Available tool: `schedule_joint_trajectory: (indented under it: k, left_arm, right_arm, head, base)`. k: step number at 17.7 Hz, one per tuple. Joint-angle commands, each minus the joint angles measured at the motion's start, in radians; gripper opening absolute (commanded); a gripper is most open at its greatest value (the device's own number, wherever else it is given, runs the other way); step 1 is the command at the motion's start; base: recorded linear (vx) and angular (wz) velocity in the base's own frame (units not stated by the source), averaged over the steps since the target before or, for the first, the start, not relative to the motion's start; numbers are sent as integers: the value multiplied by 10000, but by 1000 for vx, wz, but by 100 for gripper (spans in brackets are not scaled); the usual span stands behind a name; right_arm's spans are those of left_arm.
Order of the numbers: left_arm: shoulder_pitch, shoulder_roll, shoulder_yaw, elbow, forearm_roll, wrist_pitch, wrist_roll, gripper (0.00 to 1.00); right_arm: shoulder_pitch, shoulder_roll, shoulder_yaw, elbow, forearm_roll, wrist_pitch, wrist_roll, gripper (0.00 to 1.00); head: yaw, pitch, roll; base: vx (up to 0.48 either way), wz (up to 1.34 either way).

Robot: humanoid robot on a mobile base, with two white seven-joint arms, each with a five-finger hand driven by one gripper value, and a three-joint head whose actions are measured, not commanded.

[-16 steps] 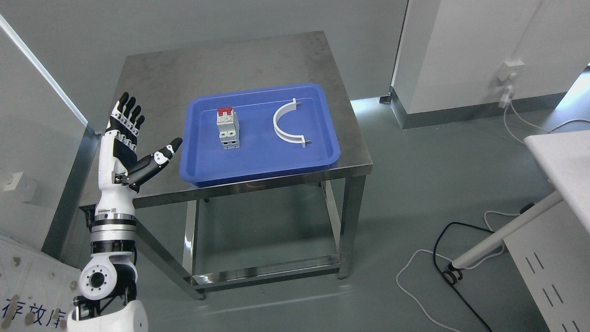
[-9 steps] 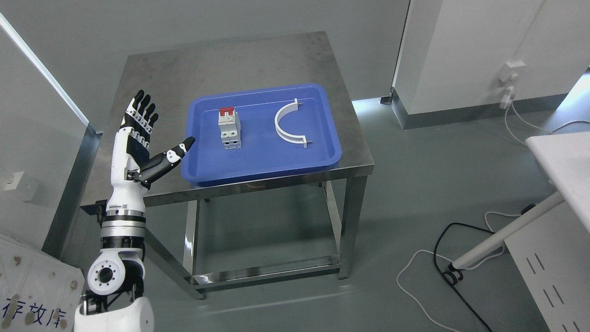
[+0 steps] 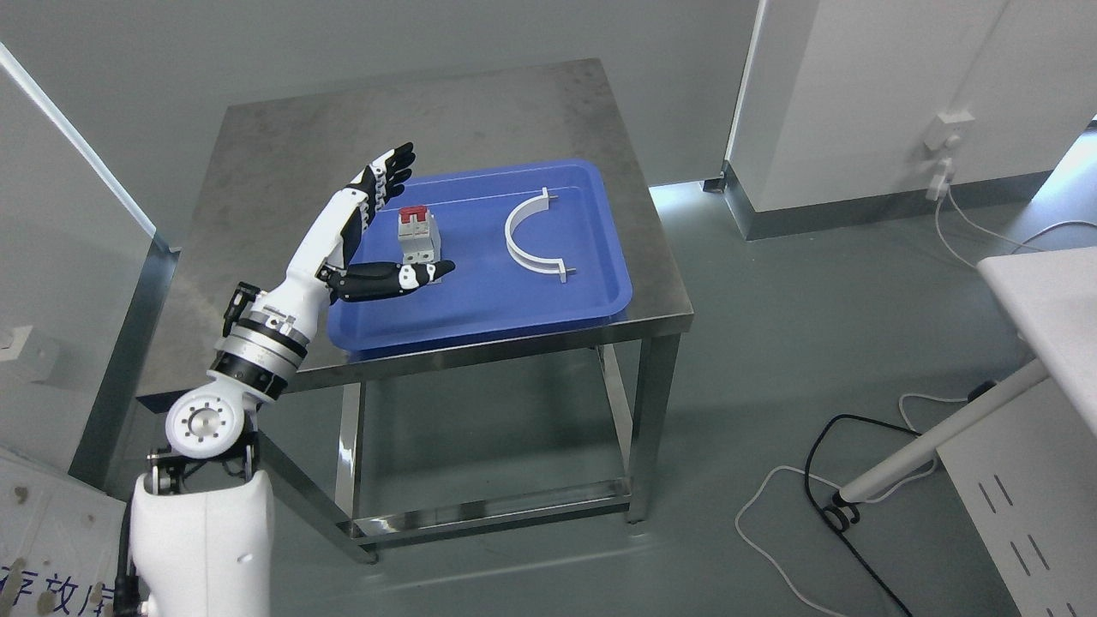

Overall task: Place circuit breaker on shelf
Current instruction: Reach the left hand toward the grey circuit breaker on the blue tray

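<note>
A grey circuit breaker (image 3: pixel 416 236) with a red switch lies in the left half of a blue tray (image 3: pixel 591 287) on a steel table (image 3: pixel 283 146). My left hand (image 3: pixel 403 218) is open above the tray's left side. Its four fingers (image 3: pixel 390 171) stretch past the breaker's far left, and the thumb (image 3: pixel 411 276) reaches across just in front of the breaker. The breaker sits between thumb and fingers with no visible grasp. The thumb covers its near end. My right arm is out of view.
A white curved bracket (image 3: pixel 530 236) lies in the tray's right half. A white wall (image 3: pixel 60 214) stands to the left of the table. Cables (image 3: pixel 823 480) trail on the floor at the right, beside a white desk (image 3: pixel 1054 300) and its slanted leg.
My left arm has swung right and forward, from beside the tray's left edge to over the tray, so the open hand now brackets the breaker. The camera shifted slightly.
</note>
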Motion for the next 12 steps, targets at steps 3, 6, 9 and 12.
schedule_joint_trajectory:
  k: [3,6,9,12]
  left_arm:
    - [-1544,861,-805,1509,-3110,-17,-356,100]
    - [-1345,1672,-790,1387,-3220,-139,-539,100]
    - [-688,655,795,319,-2900,29,-541,100]
    - [-74,-468,1544,-774,-1890,-63,-327,100]
  right_arm:
    - [1,-175,0,0,0,-13,24,100]
    - [1,-175,0,0,0,-13,24,100]
    - [1,-175,0,0,0,-13,24,100]
    - [1,-175,0,0,0,-13,24,100]
  head:
    - [0,0,0]
    - [0,0,0]
    - [0,0,0]
    - [0,0,0]
  base:
    - [58,-4]
    - [71,-2]
    - [51,-37]
    - [53,-77]
